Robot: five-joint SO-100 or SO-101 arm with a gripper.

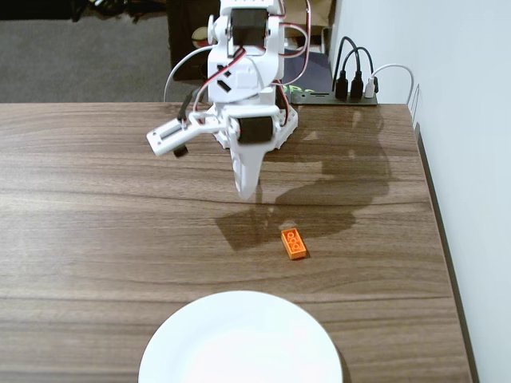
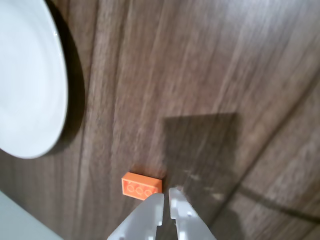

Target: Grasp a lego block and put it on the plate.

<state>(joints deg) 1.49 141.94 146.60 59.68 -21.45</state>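
Note:
A small orange lego block [image 1: 295,243] lies flat on the wooden table, hollow underside up, right of centre. The white plate [image 1: 239,343] sits at the near edge, cut off by the frame. My white gripper [image 1: 247,191] hangs point-down above the table, behind and to the left of the block. In the wrist view the block [image 2: 141,185] lies just left of my gripper [image 2: 166,196], whose two fingers are nearly together with nothing between them. The plate [image 2: 25,75] fills the upper left corner there.
A power strip [image 1: 335,96] with several plugs and cables sits at the table's back right, beside the arm's base. The table's right edge [image 1: 435,207] runs along a white wall. The gripper's shadow falls on the wood beside the block.

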